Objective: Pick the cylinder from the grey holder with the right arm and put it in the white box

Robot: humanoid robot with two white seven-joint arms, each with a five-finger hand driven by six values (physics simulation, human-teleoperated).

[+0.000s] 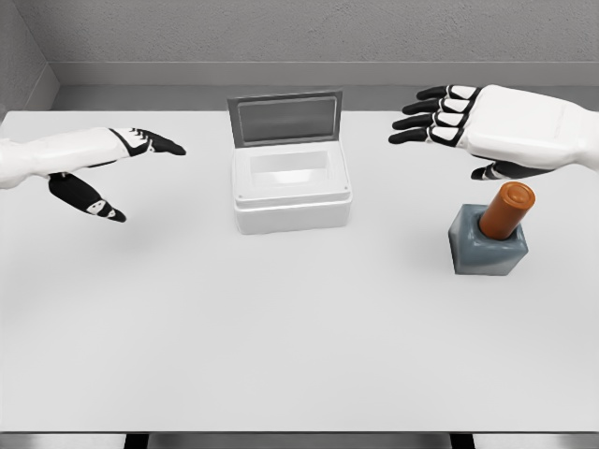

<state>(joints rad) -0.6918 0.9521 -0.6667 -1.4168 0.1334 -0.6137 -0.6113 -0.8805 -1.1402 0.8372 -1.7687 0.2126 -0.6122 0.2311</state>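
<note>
An orange-brown cylinder stands tilted in a grey block holder at the right of the white table. My right hand hovers above and behind the cylinder, fingers stretched out to the left and holding nothing, thumb below. The white box sits at the table's middle back, its grey lid raised upright behind it. Over the table's left side my left hand is held out flat with its fingers spread, nothing in it.
The table has a front edge near the bottom of the view and a grey wall behind it. The raised lid stands between the two hands.
</note>
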